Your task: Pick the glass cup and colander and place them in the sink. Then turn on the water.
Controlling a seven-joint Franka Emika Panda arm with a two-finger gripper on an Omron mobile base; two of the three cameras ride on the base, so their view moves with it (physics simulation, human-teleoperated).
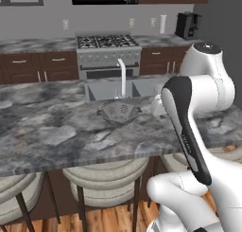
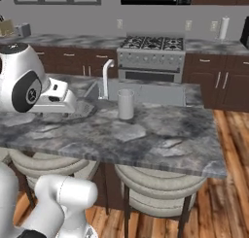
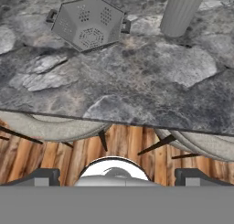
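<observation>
I read the scene left to right. On the grey marbled stone worktop point(image 1: 52, 131) the shallow grey metal colander with faceted sides and small holes point(image 1: 119, 111) sits nearest my left, just in front of the grey recessed sink point(image 1: 106, 90) with its pale arched faucet point(image 1: 122, 75). To its right stands the tall pale translucent glass cup point(image 2: 125, 104), upright, close to the sink's front rim and apart from the colander. No stream falls from the faucet, so I judge the task not yet started: both things are on the worktop, none in the basin.

In the hand view my pincer point(image 3: 114, 176) hangs back off the worktop's near edge, over the wooden floor point(image 3: 123, 150) and the pale round stools point(image 3: 55, 125). Its dark tips stand wide apart at the bottom corners, with nothing between them.

What worries me:
- The reach is long. Coming in low, I could strike the worktop's edge with the hand.
- The cup is tall and narrow, so a finger brushing it off-centre may tip it, and it could roll toward the colander or into the basin.
- The colander's slanted facets give poor purchase, so I expect a rim grip to slip or tilt it.
- The faucet rises just behind both things, so lifting over the rim risks knocking the spout.
</observation>
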